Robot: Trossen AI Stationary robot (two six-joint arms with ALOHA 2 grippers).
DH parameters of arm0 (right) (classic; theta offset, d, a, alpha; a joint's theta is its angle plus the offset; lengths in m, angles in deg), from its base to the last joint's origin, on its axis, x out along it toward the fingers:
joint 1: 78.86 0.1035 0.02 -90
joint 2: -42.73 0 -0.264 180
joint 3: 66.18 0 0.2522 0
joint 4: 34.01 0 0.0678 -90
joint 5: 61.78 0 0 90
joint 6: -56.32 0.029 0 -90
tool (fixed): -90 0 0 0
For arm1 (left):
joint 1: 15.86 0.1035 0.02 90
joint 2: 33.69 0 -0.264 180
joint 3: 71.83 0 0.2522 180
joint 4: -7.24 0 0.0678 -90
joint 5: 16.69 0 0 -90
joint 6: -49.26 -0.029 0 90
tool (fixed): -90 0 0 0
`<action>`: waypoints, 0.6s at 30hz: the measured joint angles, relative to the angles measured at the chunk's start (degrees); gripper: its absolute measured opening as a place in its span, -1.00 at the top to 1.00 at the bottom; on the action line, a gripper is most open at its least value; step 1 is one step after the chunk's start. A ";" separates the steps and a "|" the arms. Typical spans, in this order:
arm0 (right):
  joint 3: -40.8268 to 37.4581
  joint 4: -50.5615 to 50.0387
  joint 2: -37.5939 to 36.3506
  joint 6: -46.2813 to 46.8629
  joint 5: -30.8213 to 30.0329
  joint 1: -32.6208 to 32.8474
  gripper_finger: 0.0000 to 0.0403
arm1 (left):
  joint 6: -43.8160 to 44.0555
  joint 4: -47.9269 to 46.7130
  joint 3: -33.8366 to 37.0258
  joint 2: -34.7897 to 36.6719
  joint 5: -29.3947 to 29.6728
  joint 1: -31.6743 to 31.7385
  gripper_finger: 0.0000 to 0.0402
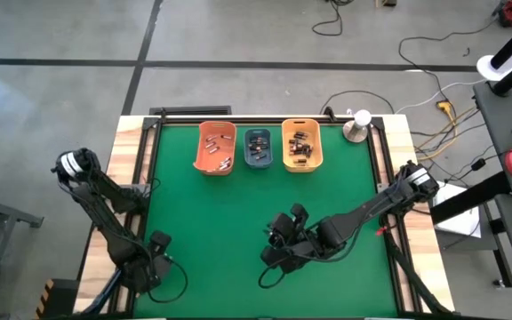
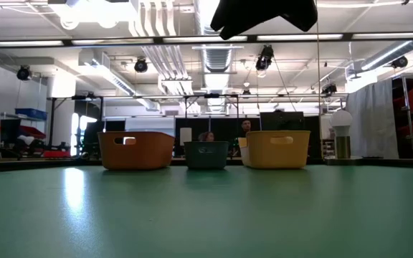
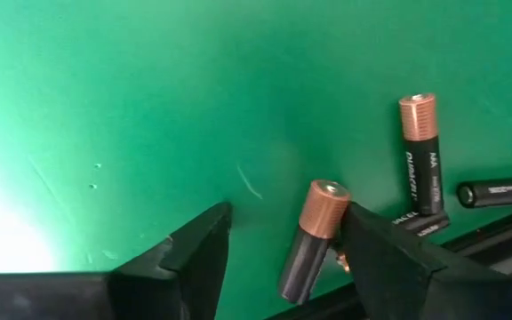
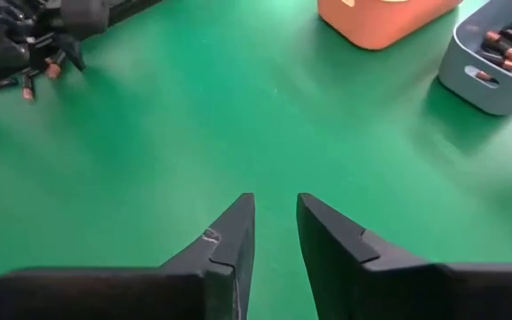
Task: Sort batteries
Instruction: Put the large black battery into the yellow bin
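The left claw (image 3: pixel 283 233) sits low at the near left corner of the green bench (image 1: pixel 238 222), fingers wide, with one copper-topped battery (image 3: pixel 312 238) between them and loose batteries (image 3: pixel 420 153) just beside. The right claw (image 4: pixel 276 222) hovers mid-bench, narrow and empty; more batteries fill the three bins (image 1: pixel 257 147) at the far edge.

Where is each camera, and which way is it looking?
High: above, looking down on the green table, three plastic bins, both dark arms.
Low: at tabletop height, facing the orange bin; an arm hangs overhead.
Left wrist: left hand open around a copper-topped battery.
Right wrist: right hand above bare mat.
High and low share the bins.
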 joint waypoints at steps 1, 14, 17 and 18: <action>0.00 0.19 0.00 0.00 0.00 0.00 0.63 | 0.00 0.00 0.02 0.01 0.52 -0.02 0.04; 0.62 1.42 -0.11 -1.36 7.05 0.65 0.74 | -0.05 -3.22 0.11 0.03 4.34 -0.11 0.73; 2.44 1.02 -0.15 -2.13 6.08 1.10 0.76 | 2.71 -8.40 0.27 0.99 8.37 0.33 0.89; 3.20 0.81 -0.15 -2.83 4.99 1.20 0.76 | 3.67 -10.87 0.38 1.66 9.97 0.75 0.89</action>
